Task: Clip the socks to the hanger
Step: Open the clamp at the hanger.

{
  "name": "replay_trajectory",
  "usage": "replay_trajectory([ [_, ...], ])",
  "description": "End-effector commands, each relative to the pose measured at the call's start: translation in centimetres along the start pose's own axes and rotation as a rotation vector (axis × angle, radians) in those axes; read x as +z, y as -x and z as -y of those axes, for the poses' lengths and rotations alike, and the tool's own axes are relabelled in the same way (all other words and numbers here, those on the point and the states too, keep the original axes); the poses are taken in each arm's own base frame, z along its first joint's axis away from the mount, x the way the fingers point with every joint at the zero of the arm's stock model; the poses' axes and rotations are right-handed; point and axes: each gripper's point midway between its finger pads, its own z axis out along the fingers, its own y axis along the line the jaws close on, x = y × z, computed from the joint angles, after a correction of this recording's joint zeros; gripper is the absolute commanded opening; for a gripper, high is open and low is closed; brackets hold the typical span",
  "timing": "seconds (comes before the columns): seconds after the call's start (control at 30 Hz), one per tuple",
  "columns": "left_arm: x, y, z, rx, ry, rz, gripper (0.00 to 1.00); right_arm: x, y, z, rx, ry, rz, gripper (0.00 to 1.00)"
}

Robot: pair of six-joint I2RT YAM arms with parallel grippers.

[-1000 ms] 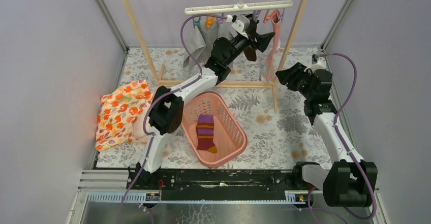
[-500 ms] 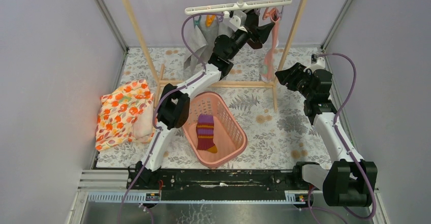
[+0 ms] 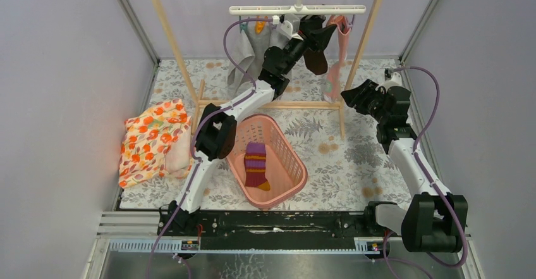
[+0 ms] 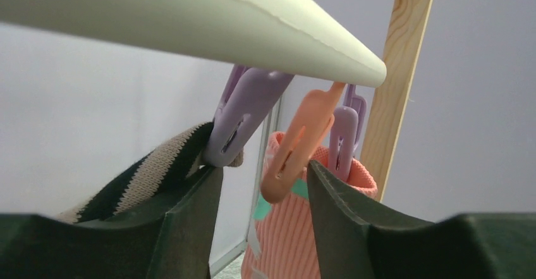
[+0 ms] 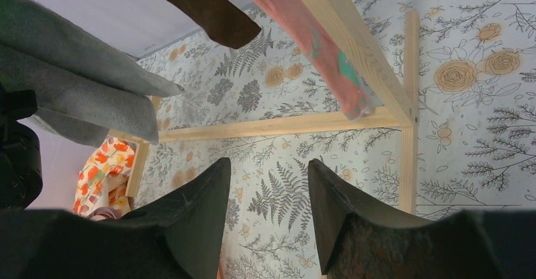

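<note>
The purple striped sock (image 3: 256, 164) with its orange toe lies in the pink basket (image 3: 297, 165). The white hanger (image 3: 297, 9) hangs by its hook from the rack's top rail. My left gripper (image 3: 324, 33) is open, raised just under the hanger's right half. In the left wrist view the hanger bar (image 4: 189, 19) runs overhead. An orange clip (image 4: 297, 146) hangs free between my open left gripper's (image 4: 265, 171) fingers. A purple clip (image 4: 243, 114) grips the dark brown sock's cuff (image 4: 145, 178). My right gripper (image 3: 351, 97) is open and empty, low beside the rack's right post.
The wooden rack frame (image 3: 363, 32) stands at the back, with its base rail (image 5: 278, 126) on the floral mat. The long pink sock (image 3: 338, 51) and dark brown sock (image 3: 316, 61) hang from the hanger, and grey cloth (image 3: 243, 54) at its left. A floral orange cloth (image 3: 152, 140) lies left.
My left gripper has risen and moved back toward the hanger bar. The bar, tilted before, now hangs level. The right arm has barely moved.
</note>
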Motion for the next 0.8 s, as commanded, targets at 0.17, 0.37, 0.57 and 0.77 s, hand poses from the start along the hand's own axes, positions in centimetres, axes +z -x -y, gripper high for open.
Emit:
replay_trajectory([
  [0.17, 0.0, 4.7, 1.6, -0.002, -0.055, 0.119, 0.28, 0.2, 0.7, -1.3, -0.027, 0.059, 0.032, 0.54],
  [0.37, -0.3, 5.4, 2.6, -0.03, -0.091, 0.128, 0.14, 0.2, 0.8, -1.3, -0.026, 0.061, 0.036, 0.54],
  [0.57, -1.1, 6.4, 4.6, -0.055, -0.135, 0.136, 0.06, 0.1, 0.8, -1.5, -0.02, 0.069, 0.037, 0.54],
  [0.77, -2.7, 7.6, 6.9, -0.113, -0.168, 0.14, 0.04, -0.5, 1.8, -2.6, -0.053, 0.094, 0.05, 0.54],
])
